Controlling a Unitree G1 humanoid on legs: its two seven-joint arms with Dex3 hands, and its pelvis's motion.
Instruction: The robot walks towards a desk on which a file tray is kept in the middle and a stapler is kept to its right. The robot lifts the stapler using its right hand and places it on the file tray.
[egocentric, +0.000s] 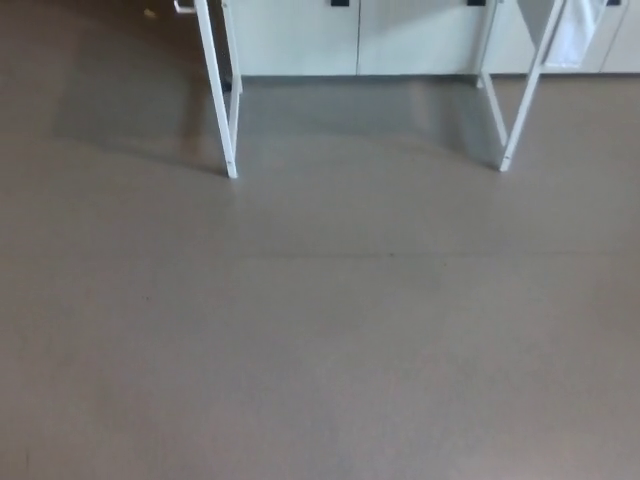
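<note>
So the stapler isn't in shot at all right now, and neither is the file tray; both would be up on the counter top, which sits above the edge of the head view at 12 o'clock. My guess on handling: a desk stapler is usually a stiff, compact thing with a bit of weight in it, smooth on the shell, and the top arm can flap on its hinge. I'd pinch it across the two long sides around the middle of the body, so it stays level and doesn't pop open. It's not fragile, but it could slide if only the nose is grabbed. What does show of the counter is its white frame: a left leg (218, 90) at about 11 o'clock and a right leg (520, 100) at about 1 o'clock, both standing on the grey-brown floor (320, 350) that fills most of the shot. Behind them at 12 o'clock are pale cabinets (300, 40) with small dark handles (339, 3). Neither the right hand nor the left hand is visible, so I can't tell if they're open or closed. Looks like the walk-up part, with the lift not yet begun.
</note>
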